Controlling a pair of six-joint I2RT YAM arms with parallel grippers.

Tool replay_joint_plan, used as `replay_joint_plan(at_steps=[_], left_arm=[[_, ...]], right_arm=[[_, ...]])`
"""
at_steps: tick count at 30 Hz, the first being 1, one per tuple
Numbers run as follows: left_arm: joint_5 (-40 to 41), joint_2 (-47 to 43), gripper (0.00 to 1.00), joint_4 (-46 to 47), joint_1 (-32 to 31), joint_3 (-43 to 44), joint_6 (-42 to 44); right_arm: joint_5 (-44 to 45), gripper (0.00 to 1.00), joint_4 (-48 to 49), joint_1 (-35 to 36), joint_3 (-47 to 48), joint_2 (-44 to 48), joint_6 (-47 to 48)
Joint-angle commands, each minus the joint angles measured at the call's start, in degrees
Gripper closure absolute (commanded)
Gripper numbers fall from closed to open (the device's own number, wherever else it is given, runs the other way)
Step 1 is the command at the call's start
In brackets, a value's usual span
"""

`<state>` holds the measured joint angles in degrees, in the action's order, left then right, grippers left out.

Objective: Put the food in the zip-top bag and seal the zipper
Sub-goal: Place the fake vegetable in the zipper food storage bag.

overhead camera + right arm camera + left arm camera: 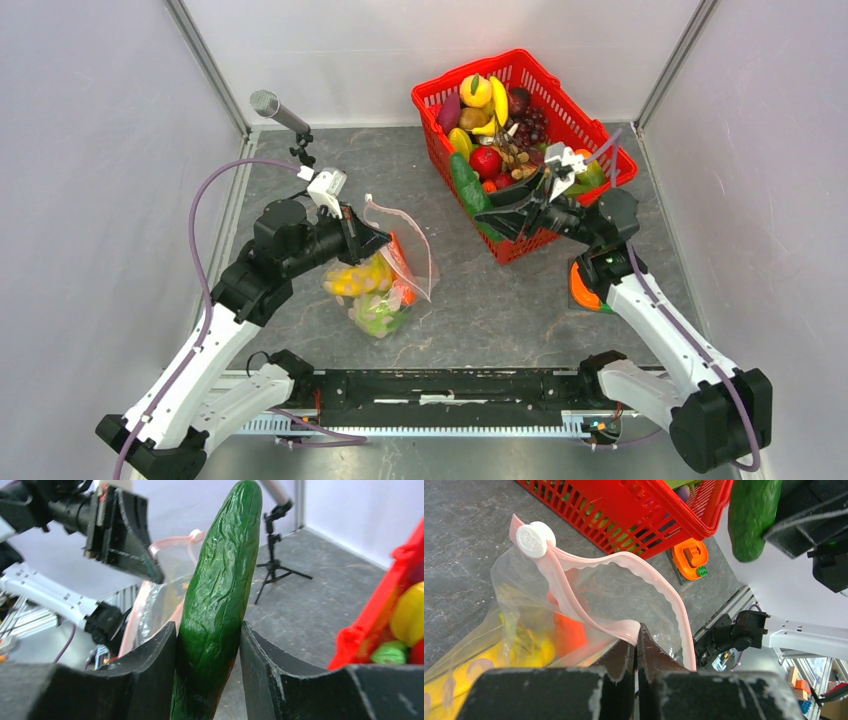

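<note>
The cucumber [216, 600], clamped in the right pincer [207, 628], hangs at the red basket's [520, 68] 8 o'clock side. Best carry it toward 7 o'clock, tip first, into the zip-top bag [378, 285], whose zipper [624, 560] the left pincer [637, 639] pinches, holding the mouth agape.

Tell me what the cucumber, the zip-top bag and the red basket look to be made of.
The cucumber: probably moulded plastic or rubber, glossy, with wrinkled ridges catching highlights. The zip-top bag: thin clear plastic film, see-through and creased. The red basket: apparently rigid plastic, an even, slightly shiny lattice.
</note>
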<state>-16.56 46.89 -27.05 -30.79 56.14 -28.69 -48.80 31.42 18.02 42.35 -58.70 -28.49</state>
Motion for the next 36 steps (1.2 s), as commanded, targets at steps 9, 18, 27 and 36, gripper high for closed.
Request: replay_joint_plan(at_steps=[9,18,27,36], left_arm=[[0.4,-0.2,0.97,3.5,-0.2,0.1,-1.3],[0.7,-0.4,0.97,3.4,-0.2,-0.4,-1.4],[0.9,0.7,0.98,3.2,-0.3,-1.2,-0.5],[2.2,1.6,0.98,2.2,-0.3,-1.4,0.7]], right_arm=[[2.2,1.00,-21.2,12.3,9.4,0.8,14.4],[16.2,1.00,-40.6,19.7,18.2,-5.1,13.5],[23.2,1.00,-46.8,26.7,23.5,-10.1,7.2],[27.9,1.00,-49.7,28.4,26.1,-6.9,6.5]])
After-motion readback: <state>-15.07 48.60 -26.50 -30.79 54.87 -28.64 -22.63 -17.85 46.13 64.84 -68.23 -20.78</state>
